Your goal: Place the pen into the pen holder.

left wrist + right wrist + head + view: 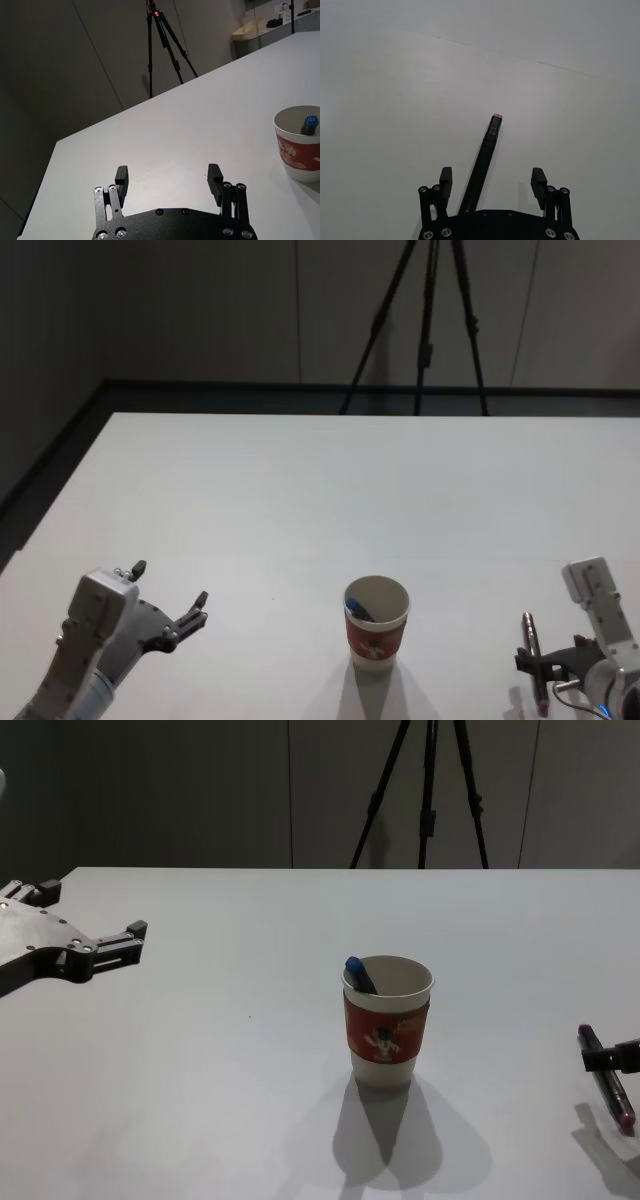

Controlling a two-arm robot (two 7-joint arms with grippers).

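Currently the right pincer (491, 173) is low over the near right part of the white counter (220, 1050), with its 2 fingers spread wide. The pen (482, 165), a dark barrel with a pink tip, runs lengthwise through the gap, closer to 1 finger than the other. Nothing is clamped. From the chest view the pen (605, 1080) appears to lie on the counter with a dark finger crossing over it. Whether that finger touches the barrel cannot be told.

The pen holder (387, 1020) stands upright on the counter between the 2 arms, well apart from the pen and to its left. It is a white paper cup with a red sleeve (386, 1032) carrying a small white-and-dark figure (383, 1040). In the left wrist view the sleeve shows pale characters, but they cannot be read. A blue-capped pen (357, 972) leans inside the cup against its left rim, the cap just above the edge.

The left pincer (170, 582) hovers above the counter's near left, well apart from the cup, fingers wide and holding nothing.

Behind the counter's far edge stands a black tripod (428, 790). In the left wrist view a small red light (156, 13) glows near its top.
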